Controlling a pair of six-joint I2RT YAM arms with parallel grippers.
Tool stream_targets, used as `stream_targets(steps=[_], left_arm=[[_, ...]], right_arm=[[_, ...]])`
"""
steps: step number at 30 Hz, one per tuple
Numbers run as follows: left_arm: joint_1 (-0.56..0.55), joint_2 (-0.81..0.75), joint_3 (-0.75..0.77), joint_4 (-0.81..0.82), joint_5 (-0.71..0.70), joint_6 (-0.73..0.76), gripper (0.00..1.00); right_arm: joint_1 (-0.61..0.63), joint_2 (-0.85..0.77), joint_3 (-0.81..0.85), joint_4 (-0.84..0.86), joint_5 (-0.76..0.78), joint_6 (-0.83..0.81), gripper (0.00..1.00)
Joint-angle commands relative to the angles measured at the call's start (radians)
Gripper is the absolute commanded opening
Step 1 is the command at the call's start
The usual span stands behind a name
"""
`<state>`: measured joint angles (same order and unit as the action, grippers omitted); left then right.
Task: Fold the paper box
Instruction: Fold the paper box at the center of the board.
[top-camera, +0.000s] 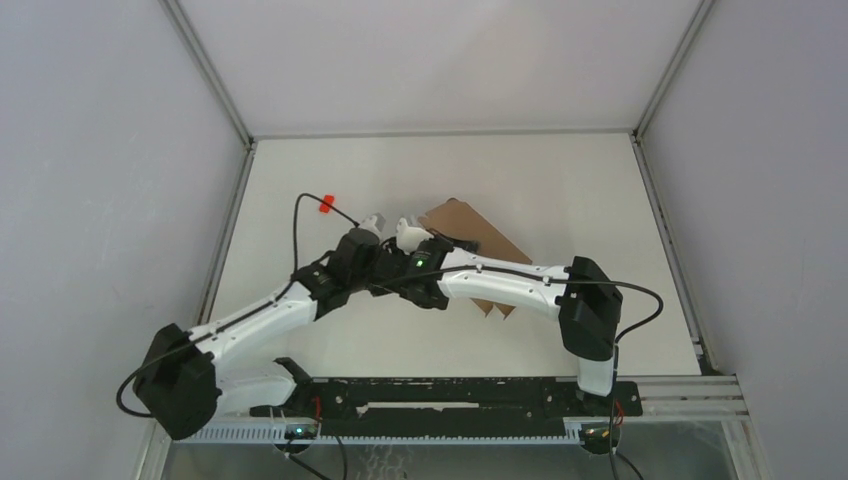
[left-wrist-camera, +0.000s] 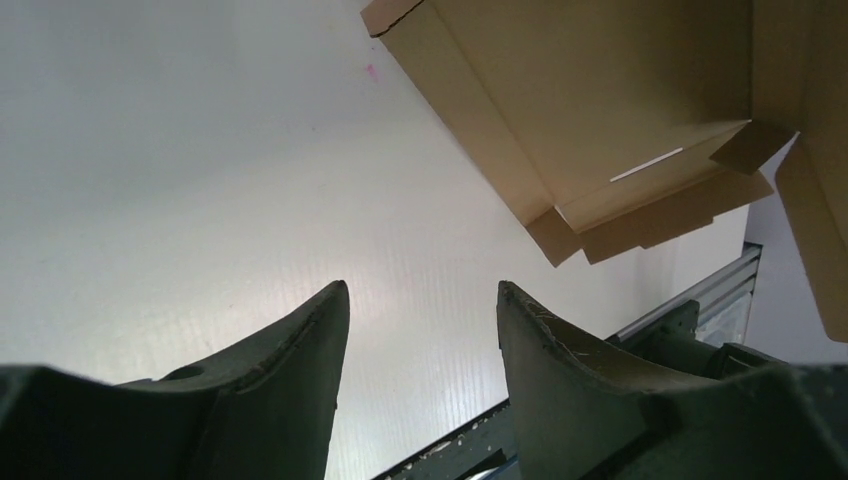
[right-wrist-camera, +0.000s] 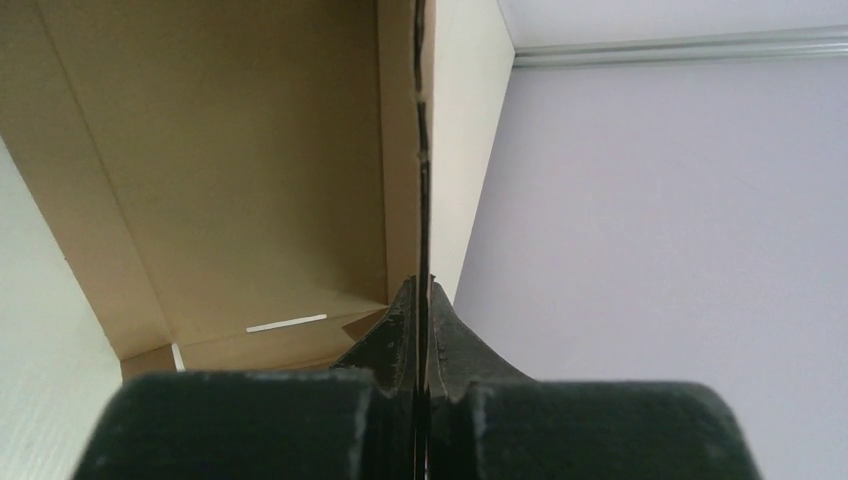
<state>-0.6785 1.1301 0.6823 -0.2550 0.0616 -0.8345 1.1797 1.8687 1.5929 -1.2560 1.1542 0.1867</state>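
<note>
Clamped tight by the right end effector (right-wrist-camera: 421, 285): the thin upright edge of one wall of the brown paper box (top-camera: 475, 225), partly folded, resting on the white desk (top-camera: 560, 180) just beyond both wrists. Beside it, the left end effector (left-wrist-camera: 422, 290) half parted, gripping nothing, low over bare desk with the box's corner flaps ahead to its right. Farther left, a small red block (top-camera: 325, 205), apart from the box.
</note>
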Motion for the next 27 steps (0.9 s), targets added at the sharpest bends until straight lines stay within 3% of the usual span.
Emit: stream_targets(steps=[1, 6, 15, 19, 27], left_arm=[[-0.042, 0.099, 0.055, 0.132, -0.024, -0.02, 0.61], [-0.059, 0.202, 0.056, 0.224, -0.031, -0.035, 0.6], [-0.062, 0.254, -0.057, 0.603, -0.048, -0.216, 0.61], [-0.061, 0.276, -0.084, 0.689, -0.053, -0.279, 0.61], [-0.055, 0.284, -0.207, 0.883, -0.097, -0.342, 0.61]], right_arm=[[0.016, -0.003, -0.01, 0.028, 0.039, 0.029, 0.0], [0.017, 0.001, -0.035, 0.022, 0.046, 0.07, 0.0], [0.019, -0.012, -0.031, -0.079, 0.066, 0.234, 0.0], [0.018, -0.03, -0.028, -0.146, 0.065, 0.304, 0.0], [-0.037, -0.146, -0.062, -0.073, -0.07, 0.235, 0.0]])
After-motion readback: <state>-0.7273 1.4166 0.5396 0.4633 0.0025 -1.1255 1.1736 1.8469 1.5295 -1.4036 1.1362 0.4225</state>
